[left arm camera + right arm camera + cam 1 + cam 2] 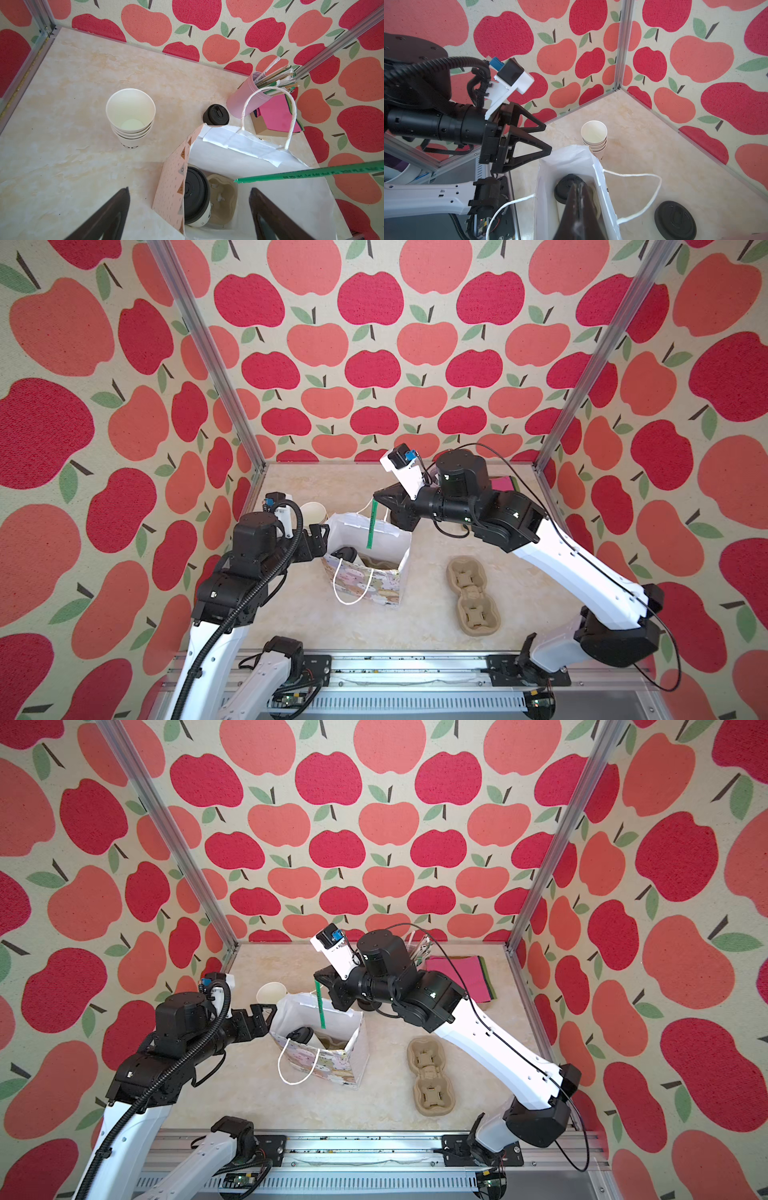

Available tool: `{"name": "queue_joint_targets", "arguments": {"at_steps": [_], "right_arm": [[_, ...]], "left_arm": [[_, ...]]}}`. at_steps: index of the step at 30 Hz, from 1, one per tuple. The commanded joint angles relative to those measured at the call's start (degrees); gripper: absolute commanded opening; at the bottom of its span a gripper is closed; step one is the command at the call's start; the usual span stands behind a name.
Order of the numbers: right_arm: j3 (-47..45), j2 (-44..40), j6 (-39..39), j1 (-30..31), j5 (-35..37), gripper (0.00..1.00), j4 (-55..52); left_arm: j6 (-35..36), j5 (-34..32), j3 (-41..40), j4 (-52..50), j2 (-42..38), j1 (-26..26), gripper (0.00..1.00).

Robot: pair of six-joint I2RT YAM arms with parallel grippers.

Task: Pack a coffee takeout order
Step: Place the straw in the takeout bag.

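A patterned paper bag [365,585] [328,1069] stands open mid-table. Inside it the white cup with the black lid [347,553] [195,199] leans beside a cardboard holder [223,197]. My right gripper [376,499] [578,184] is above the bag's far edge, shut on the top of the green straw [370,526] [320,1006] [311,172], whose lower end hangs in the bag's mouth. My left gripper [318,537] [189,188] is open at the bag's left side, with nothing between its fingers [270,214]. Pink napkins [457,977] [274,114] lie at the back right.
A stack of lidless white cups [313,512] [131,116] stands left of the bag. Spare black lids [216,115] [675,220] sit behind it, next to a pink tumbler of straws [247,97]. A cardboard cup carrier [473,595] lies to the bag's right.
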Motion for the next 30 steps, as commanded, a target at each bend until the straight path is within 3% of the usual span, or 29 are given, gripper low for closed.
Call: {"name": "queue_joint_targets", "arguments": {"at_steps": [1, 18, 30], "right_arm": [[-3.1, 0.4, 0.2, 0.3, -0.3, 0.0, 3.6], [-15.9, 5.9, 1.7, 0.4, -2.7, 0.0, 12.9], [-19.1, 10.5, 0.7, 1.2, -1.1, 0.02, 12.7]], "left_arm": [[-0.7, -0.3, -0.7, 1.3, -0.1, 0.3, 0.92], [-1.7, 0.3, -1.7, 2.0, -0.3, 0.3, 0.93], [-2.1, 0.6, -2.5, 2.6, -0.4, 0.3, 0.93]]}}
